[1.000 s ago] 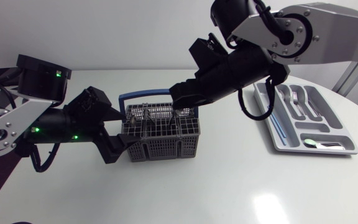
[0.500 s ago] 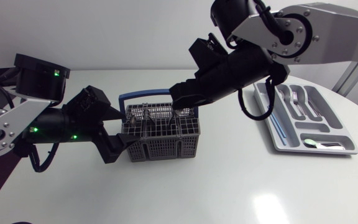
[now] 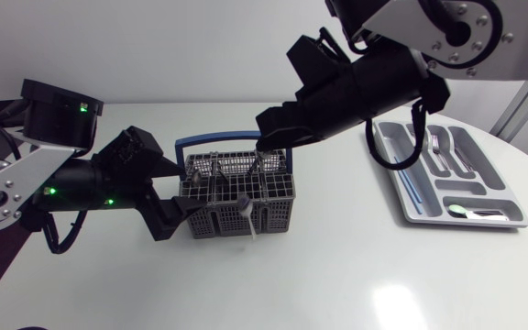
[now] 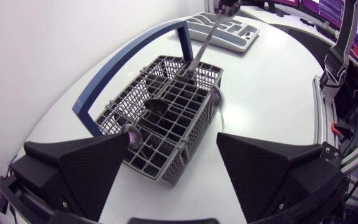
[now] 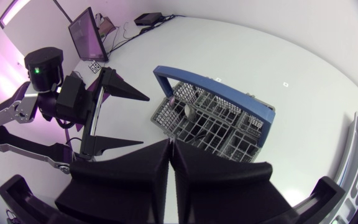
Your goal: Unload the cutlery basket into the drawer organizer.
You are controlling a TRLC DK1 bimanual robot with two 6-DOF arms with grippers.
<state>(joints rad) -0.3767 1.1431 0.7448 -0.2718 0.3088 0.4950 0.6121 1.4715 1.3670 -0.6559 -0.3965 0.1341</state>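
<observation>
- cutlery basket (image 3: 236, 206) is sitting mid-table, with the drawer organizer (image 3: 484, 174) lying well apart on the right arm's side
- left gripper (image 4: 173, 138) is gaping wide at the basket's end
- right gripper (image 3: 262, 142) is pinching a utensil (image 4: 204, 40) by its head above the basket

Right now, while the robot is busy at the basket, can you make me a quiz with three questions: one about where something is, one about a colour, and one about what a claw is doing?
1. Where is the drawer organizer?
A. inside the cutlery basket
B. under the left arm
C. to the basket's right

2. What colour is the basket's handle?
A. blue
B. red
C. yellow

3. What is the right gripper doing?
A. wide open, empty
B. shut on a utensil
C. shut on the handle

Answers:
1 C: the head view shows it off to the right.
2 A: the arch is blue in every view.
3 B: its fingers are pressed together and the utensil's shaft runs up into them.
</observation>
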